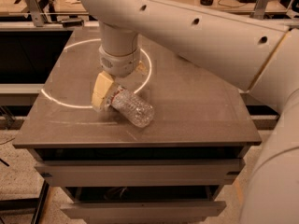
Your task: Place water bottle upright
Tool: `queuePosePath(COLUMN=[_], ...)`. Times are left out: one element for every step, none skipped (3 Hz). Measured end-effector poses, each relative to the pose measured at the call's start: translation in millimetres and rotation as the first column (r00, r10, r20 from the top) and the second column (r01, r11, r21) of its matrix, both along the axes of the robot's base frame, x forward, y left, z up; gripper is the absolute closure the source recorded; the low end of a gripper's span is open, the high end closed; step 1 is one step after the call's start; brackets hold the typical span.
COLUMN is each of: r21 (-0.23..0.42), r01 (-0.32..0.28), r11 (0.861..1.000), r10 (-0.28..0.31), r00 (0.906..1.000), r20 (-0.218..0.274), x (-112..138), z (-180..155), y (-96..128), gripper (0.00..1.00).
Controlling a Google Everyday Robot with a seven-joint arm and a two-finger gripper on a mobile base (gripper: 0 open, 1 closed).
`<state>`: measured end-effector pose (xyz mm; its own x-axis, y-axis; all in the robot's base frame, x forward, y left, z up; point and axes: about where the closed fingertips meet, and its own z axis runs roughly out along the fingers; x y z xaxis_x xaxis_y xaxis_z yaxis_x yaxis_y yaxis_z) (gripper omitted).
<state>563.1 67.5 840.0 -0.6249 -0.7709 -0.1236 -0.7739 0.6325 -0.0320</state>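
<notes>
We note the robot arm reaching in from the right and pointing straight down over the left half of the grey table. The water bottle lies on its side near the front edge, its neck end at the gripper. The gripper sits low there, presumably to tip the bottle up; it is open and not gripping.
</notes>
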Motion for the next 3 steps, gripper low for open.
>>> queuePosePath(r21=[-0.018, -0.026, -0.039], r01=[0.006, 0.015, 0.001], r11=[1.000, 1.000, 0.999], r10=[-0.006, -0.016, -0.002], r00=[0.9999, 0.9996, 0.9996], r20=[-0.008, -0.025, -0.027], x=[1.4, 0.0, -0.6], z=[-11.7, -20.8, -24.7], y=[-6.8, -11.2, -13.0], gripper=[0.00, 0.18, 0.41])
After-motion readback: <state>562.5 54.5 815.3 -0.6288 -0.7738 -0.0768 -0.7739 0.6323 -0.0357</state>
